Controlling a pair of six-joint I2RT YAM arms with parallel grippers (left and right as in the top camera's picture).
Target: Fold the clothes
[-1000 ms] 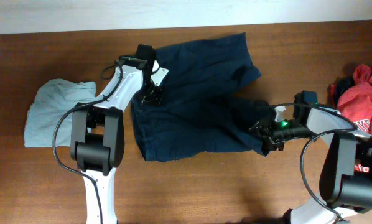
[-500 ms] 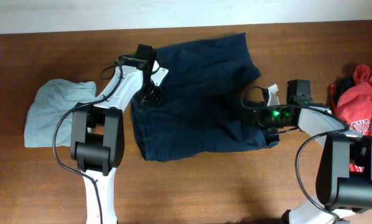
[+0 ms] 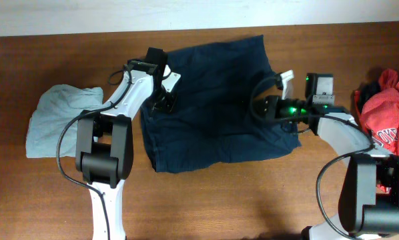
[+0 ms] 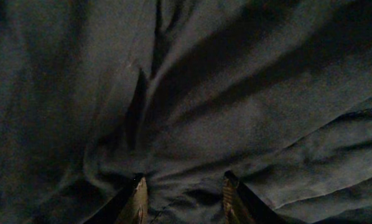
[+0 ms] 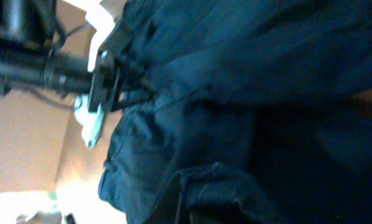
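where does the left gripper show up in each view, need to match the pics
Overhead: left gripper, upper left of centre, at the left edge of the navy shorts.
Left wrist: left gripper at bottom centre, both tips in the dark fabric.
Right wrist: left gripper at upper left, black and white, at the shorts' edge.
Shared landmark: the navy shorts.

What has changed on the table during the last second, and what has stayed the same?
The right gripper closed on the lower leg hem of the shorts and carried it up and left, toward the other leg. The left gripper, the grey garment and the red garment stayed put.
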